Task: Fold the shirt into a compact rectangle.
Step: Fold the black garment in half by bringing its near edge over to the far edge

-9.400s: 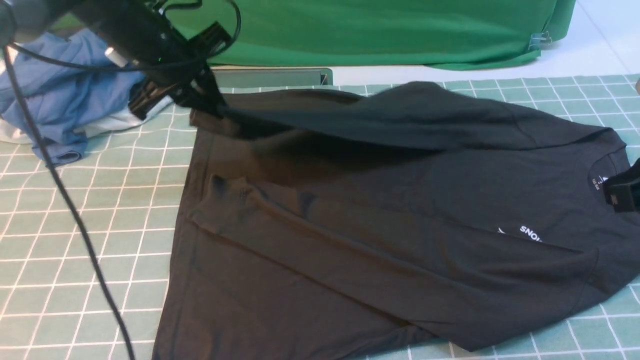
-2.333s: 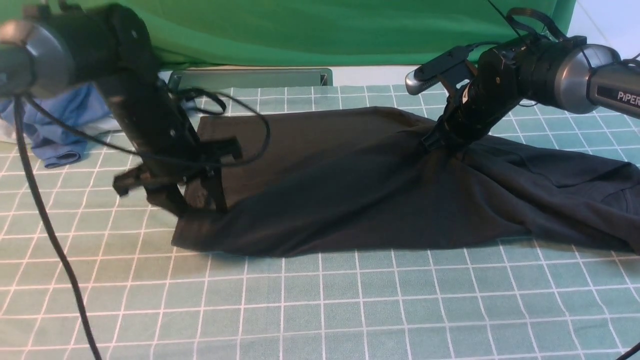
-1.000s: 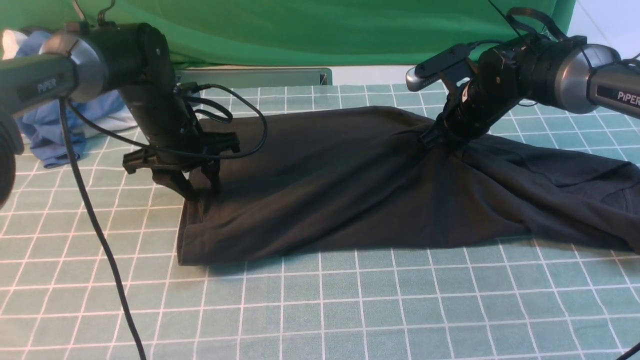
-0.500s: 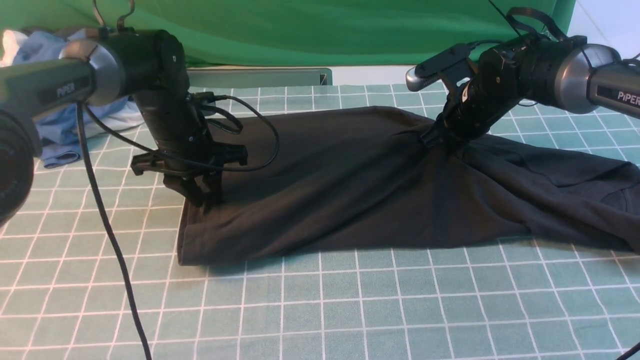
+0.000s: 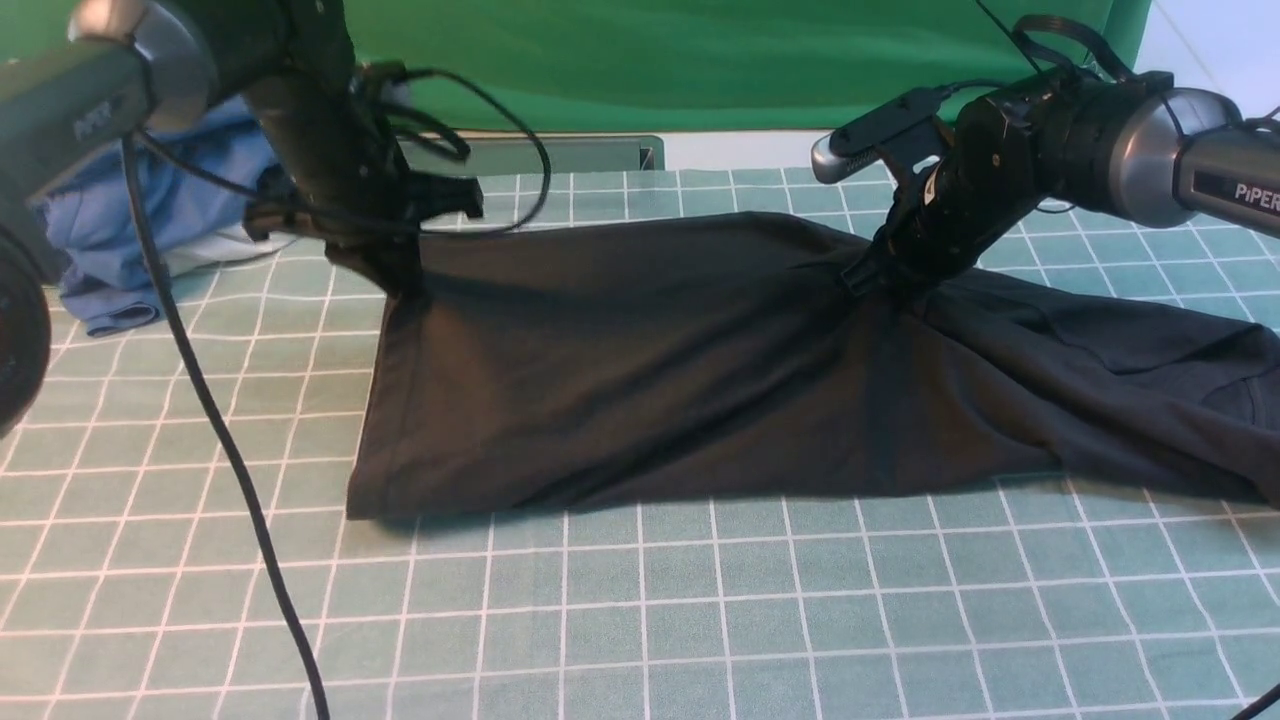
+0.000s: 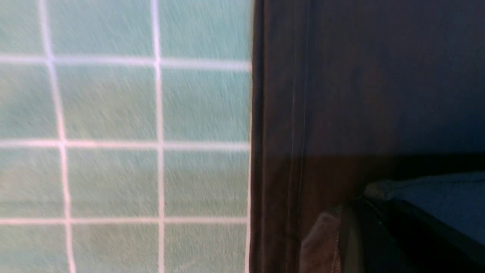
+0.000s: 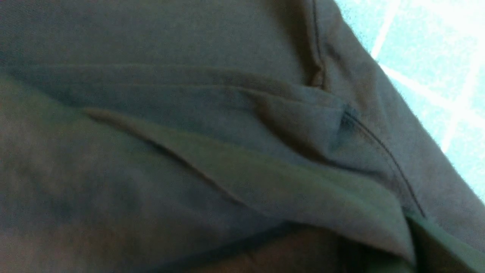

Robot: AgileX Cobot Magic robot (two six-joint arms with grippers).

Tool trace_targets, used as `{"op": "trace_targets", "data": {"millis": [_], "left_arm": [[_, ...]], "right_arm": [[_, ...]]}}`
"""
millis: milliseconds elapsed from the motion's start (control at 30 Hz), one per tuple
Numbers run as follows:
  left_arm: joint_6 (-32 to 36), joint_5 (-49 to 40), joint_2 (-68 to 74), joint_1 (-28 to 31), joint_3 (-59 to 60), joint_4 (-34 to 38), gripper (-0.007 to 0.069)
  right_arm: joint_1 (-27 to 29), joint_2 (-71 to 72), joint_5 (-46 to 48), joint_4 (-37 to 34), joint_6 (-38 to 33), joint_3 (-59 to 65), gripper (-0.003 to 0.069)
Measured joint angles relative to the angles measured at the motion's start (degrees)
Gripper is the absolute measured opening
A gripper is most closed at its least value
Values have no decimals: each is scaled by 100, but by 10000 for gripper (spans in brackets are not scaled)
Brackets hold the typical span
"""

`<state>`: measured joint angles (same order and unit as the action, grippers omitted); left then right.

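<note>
The black shirt (image 5: 650, 380) lies folded lengthwise across the checked mat, its near edge resting on the mat. My left gripper (image 5: 400, 280) is shut on the shirt's left end and holds that corner lifted off the mat. In the left wrist view the stitched hem (image 6: 276, 113) runs beside the mat, with one of the fingers (image 6: 322, 242) pressed against the cloth. My right gripper (image 5: 875, 285) is shut on a bunch of fabric near the shirt's middle, pulling it into a peak. Black knit folds (image 7: 189, 151) fill the right wrist view. The chest print is hidden.
Blue and white garments (image 5: 150, 230) are piled at the back left, behind my left arm. A bright green cloth (image 5: 700, 60) hangs along the back, with a grey bar (image 5: 540, 155) below it. A black cable (image 5: 230, 470) droops over the teal mat (image 5: 700, 620).
My left gripper is shut on the shirt's left end, a little lower than before, lifting that corner and pulling the cloth taut. The right arm has moved down to the shirt's middle.
</note>
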<state>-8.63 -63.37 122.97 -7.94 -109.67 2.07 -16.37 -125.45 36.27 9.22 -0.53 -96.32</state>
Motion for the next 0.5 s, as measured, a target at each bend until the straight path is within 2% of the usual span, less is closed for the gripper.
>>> {"op": "trace_targets", "data": {"millis": [267, 500], "left_arm": [[-34, 636, 49, 435, -389, 481, 20], [12, 1442, 369, 518, -394, 764, 20]], "right_arm": [[0, -4, 93, -6, -11, -342, 73], [0, -17, 73, -5, -11, -894, 73]]}}
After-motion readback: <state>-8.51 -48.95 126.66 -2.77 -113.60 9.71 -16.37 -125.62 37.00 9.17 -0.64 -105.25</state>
